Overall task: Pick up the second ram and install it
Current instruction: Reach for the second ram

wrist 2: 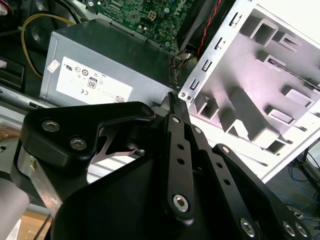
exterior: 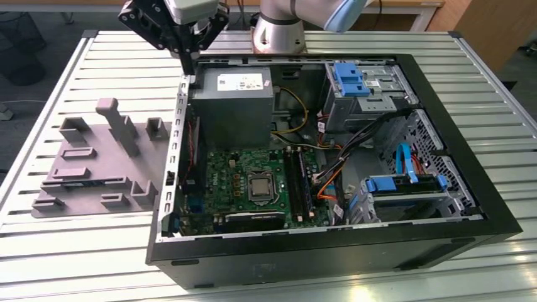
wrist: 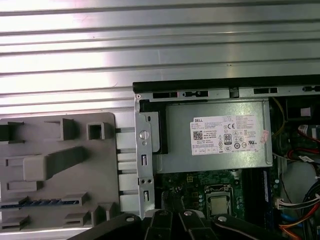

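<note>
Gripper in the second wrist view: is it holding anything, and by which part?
Nothing is held. The gripper is shut on nothing near the power supply; a ram stick sits in the grey holder.

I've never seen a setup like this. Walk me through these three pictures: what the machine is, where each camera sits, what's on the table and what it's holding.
The machine is a robot arm standing at the far edge of a slatted metal table, ending in a two-fingered gripper. The exterior view comes from a camera off the arm; both wrist views come from cameras riding on the arm. On the table sit an open computer case and, at the exterior view's left, a grey holder. In one holder slot lies a thin blue-green stick, apparently the second ram. The gripper hangs shut above the case's corner near the power supply, with nothing seen in it.
</note>
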Robot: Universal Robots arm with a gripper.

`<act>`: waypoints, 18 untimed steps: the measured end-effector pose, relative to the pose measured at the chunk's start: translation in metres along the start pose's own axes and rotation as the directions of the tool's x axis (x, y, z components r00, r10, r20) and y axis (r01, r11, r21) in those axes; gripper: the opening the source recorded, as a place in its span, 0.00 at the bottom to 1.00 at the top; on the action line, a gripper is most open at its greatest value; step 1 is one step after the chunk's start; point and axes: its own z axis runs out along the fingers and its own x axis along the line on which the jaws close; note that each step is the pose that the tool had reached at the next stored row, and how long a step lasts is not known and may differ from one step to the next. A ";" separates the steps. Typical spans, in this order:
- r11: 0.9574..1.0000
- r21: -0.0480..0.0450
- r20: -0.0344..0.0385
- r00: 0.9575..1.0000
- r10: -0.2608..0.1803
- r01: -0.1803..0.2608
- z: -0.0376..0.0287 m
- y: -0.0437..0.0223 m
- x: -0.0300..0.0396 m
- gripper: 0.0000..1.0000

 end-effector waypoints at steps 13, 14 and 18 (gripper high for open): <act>1.000 0.000 0.000 1.000 0.000 0.000 0.0001 -0.0044 0.0034 0.11; 1.000 0.000 0.000 1.000 0.000 0.000 0.0001 -0.0044 0.0034 0.11; 1.000 0.000 0.000 1.000 0.000 0.000 0.0001 -0.0046 0.0046 0.11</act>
